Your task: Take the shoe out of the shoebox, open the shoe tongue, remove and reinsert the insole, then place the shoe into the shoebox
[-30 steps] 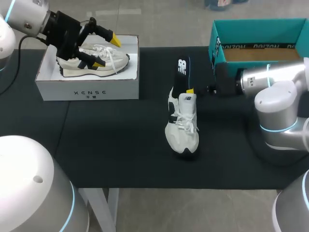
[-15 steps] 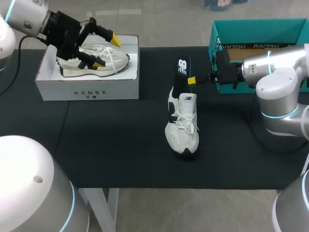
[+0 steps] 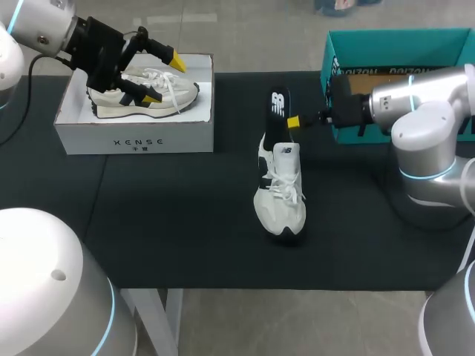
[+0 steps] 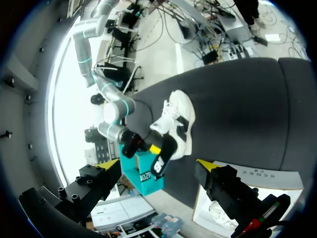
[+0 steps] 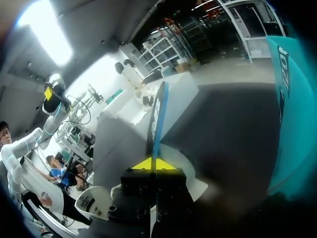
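1. The insole [image 3: 279, 111] stands nearly upright at the heel end of the shoe [image 3: 280, 189], which lies mid-surface [image 3: 185, 222], toe toward the robot. Can't tell if its lower end is clear of the collar.
2. The right pincer [image 3: 294, 122] is clamped side-on onto the insole's thin edge. The hold looks narrow, so I'd go slow or it'll swivel.
3. To put it back, I'd tip the front end down into the opening and slide it forward under the tongue. Nothing pins the shoe, so a straight push down probably just skids it.
4. The teal box [image 3: 401, 52] sits right behind that arm, so mind its wall.
5. The left pincer [image 3: 163, 80] hangs open over the white box [image 3: 133, 130], well apart. It could steady the shoe.
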`<action>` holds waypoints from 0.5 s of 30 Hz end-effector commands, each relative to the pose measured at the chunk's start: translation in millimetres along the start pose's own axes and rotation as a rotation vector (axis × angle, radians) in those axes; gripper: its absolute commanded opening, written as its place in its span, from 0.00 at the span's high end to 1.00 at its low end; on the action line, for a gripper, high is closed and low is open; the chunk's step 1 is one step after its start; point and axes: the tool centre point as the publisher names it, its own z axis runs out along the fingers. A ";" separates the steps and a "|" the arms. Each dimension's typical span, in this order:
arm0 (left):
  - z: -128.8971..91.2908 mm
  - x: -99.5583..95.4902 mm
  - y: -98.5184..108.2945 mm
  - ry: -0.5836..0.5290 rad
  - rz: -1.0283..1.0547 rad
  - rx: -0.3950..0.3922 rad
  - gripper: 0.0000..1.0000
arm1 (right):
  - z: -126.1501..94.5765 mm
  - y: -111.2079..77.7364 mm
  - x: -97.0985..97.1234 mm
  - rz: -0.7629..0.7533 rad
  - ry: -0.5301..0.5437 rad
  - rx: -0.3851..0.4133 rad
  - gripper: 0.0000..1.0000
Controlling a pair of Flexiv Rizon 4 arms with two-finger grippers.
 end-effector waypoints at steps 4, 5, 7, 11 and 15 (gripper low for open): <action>-0.3 -0.2 0.8 0.004 0.001 0.001 0.00 | -2.0 -16.3 5.4 0.016 -0.002 0.017 1.00; -0.3 -0.2 0.8 0.004 0.001 0.001 0.00 | -1.1 -19.9 6.1 0.020 0.002 0.023 1.00; -0.3 -0.2 0.8 0.004 0.001 0.001 0.00 | 0.7 -25.7 7.2 0.025 0.005 0.034 1.00; -0.3 -0.2 0.8 0.004 0.001 0.001 0.00 | 5.5 -44.5 12.8 0.048 0.016 0.071 1.00; -0.3 -0.2 0.8 0.004 0.001 0.001 0.00 | 8.0 -60.3 15.3 0.070 0.022 0.090 1.00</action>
